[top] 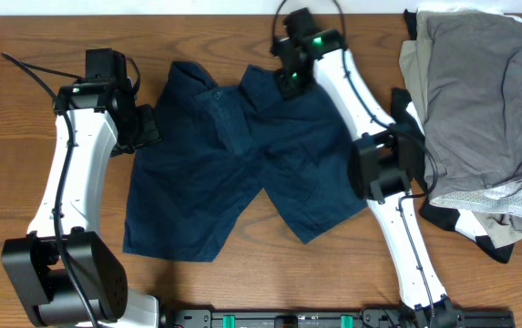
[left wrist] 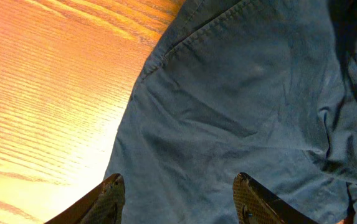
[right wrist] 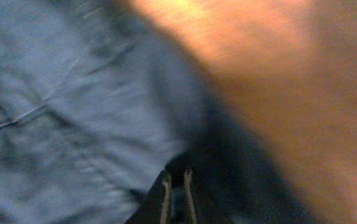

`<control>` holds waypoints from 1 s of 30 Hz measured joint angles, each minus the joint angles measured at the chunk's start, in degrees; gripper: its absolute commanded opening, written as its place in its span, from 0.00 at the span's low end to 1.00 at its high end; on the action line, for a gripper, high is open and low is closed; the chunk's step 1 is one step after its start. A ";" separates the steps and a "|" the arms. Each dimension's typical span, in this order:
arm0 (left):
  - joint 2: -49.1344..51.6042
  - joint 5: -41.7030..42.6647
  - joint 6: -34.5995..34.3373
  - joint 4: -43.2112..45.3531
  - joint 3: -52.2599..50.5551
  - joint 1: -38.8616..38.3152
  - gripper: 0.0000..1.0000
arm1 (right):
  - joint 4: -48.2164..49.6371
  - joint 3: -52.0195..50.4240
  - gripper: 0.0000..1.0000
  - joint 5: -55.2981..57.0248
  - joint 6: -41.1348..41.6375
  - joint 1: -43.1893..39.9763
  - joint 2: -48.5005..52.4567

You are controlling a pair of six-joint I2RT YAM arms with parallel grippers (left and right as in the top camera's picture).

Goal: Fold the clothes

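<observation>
The dark navy shorts (top: 233, 155) lie spread on the wooden table, waistband at the far side and two legs toward the front. My left gripper (top: 147, 128) is at the shorts' left edge; in the left wrist view its fingers (left wrist: 178, 186) are partly open over the cloth (left wrist: 240, 106), holding nothing. My right gripper (top: 290, 82) is at the waistband's far right part. In the blurred right wrist view its fingers (right wrist: 176, 174) are nearly together with a bit of the blue cloth (right wrist: 72, 112) between them.
A pile of other clothes sits at the right edge: a grey garment (top: 479, 82) on top, beige (top: 411, 55) behind it, and black and white-patterned cloth (top: 479, 228) underneath. Bare wood (top: 24, 36) lies left of the shorts.
</observation>
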 measured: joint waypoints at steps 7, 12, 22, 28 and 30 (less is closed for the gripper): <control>0.00 0.02 -0.22 0.22 0.00 0.00 0.57 | 7.37 0.02 0.43 -5.22 -7.93 -1.53 0.00; 0.00 0.00 -0.24 0.26 0.00 0.00 0.57 | 11.21 0.02 0.52 -7.17 -15.58 0.59 0.00; 0.00 0.02 -0.24 0.74 0.00 0.00 0.58 | 17.99 0.02 0.56 -8.15 -23.71 3.52 0.02; 0.00 0.02 -0.24 0.74 0.00 0.00 0.57 | 18.64 0.02 0.55 -8.52 -24.44 3.52 0.48; 0.00 0.02 -0.24 0.76 0.00 0.00 0.58 | 18.69 0.02 0.54 -8.90 -24.59 3.52 1.03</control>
